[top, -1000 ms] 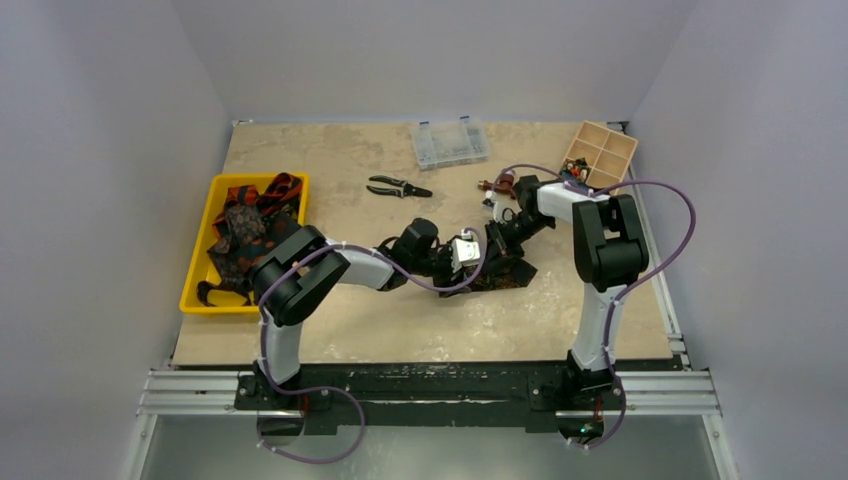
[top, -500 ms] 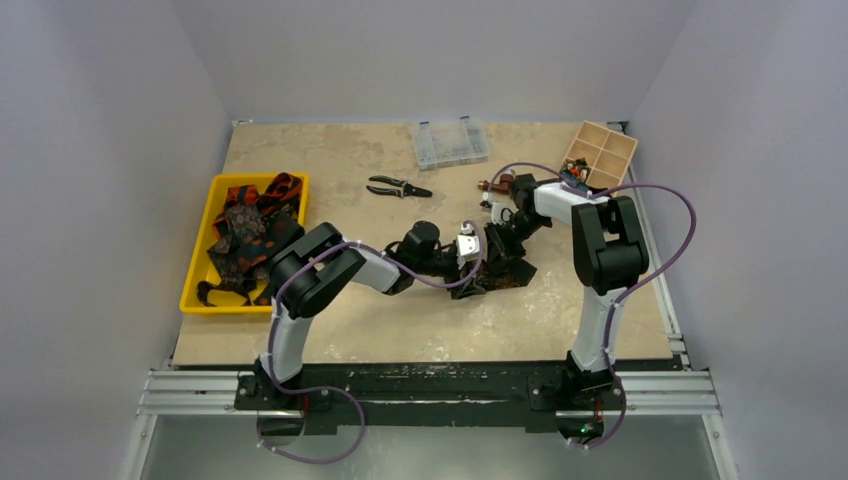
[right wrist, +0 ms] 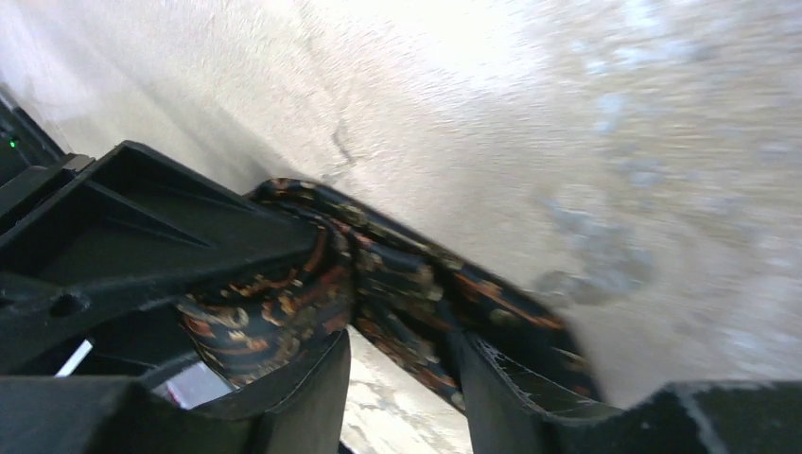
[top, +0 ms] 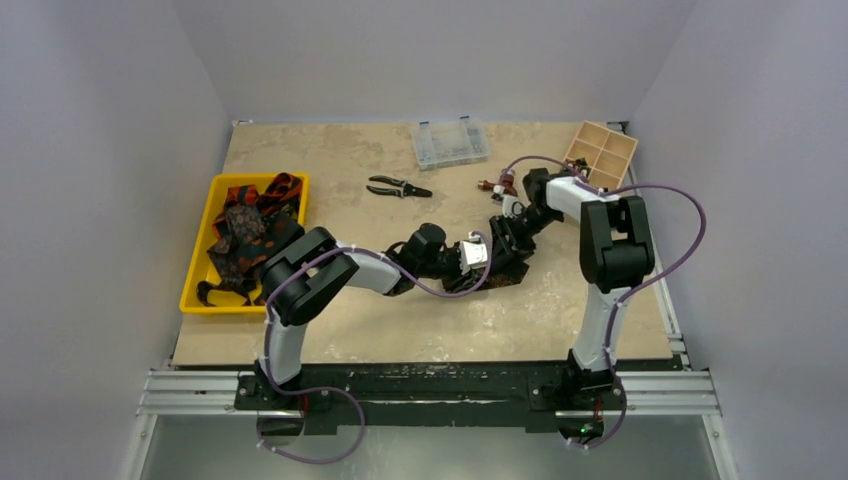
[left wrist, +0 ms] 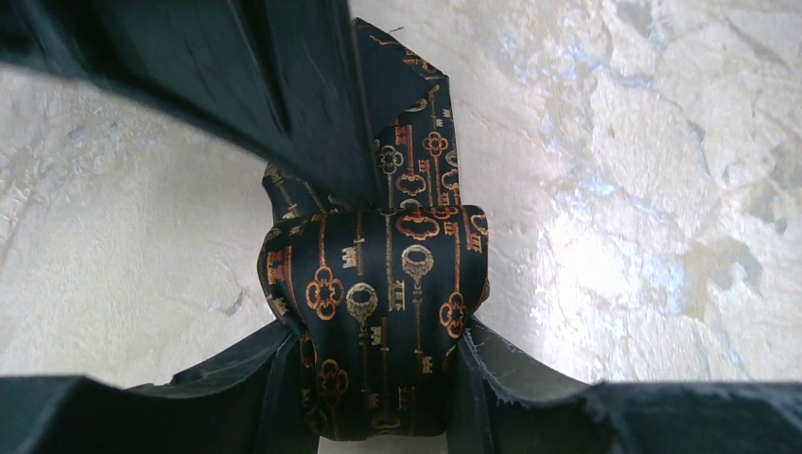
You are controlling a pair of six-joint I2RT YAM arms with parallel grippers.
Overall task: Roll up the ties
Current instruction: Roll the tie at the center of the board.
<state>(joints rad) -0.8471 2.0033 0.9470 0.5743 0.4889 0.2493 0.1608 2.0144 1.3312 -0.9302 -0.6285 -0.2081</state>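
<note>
A dark tie (left wrist: 378, 284) with an orange and gold key pattern is wound into a roll in the left wrist view. My left gripper (left wrist: 378, 345) is shut on it, one finger pressing each side. Its loose tail (left wrist: 416, 123) runs away over the table behind the roll. In the top view the roll (top: 503, 272) lies mid-table, with my left gripper (top: 486, 256) on it. My right gripper (top: 509, 233) hangs just behind. In the right wrist view my right gripper (right wrist: 402, 355) is open, a little table showing between its fingers, and the tie (right wrist: 416, 284) runs between them.
A yellow tray (top: 197, 262) at the left holds several more dark ties (top: 250, 222). Black-handled pliers (top: 398, 187) lie behind the arms. A clear plastic box (top: 449, 142) and a wooden divided box (top: 600, 155) stand at the back right.
My right gripper has opened and let go of the tie, drawing back slightly. My left gripper has closed on the roll. The tie's cloth is gathered tighter than before.
</note>
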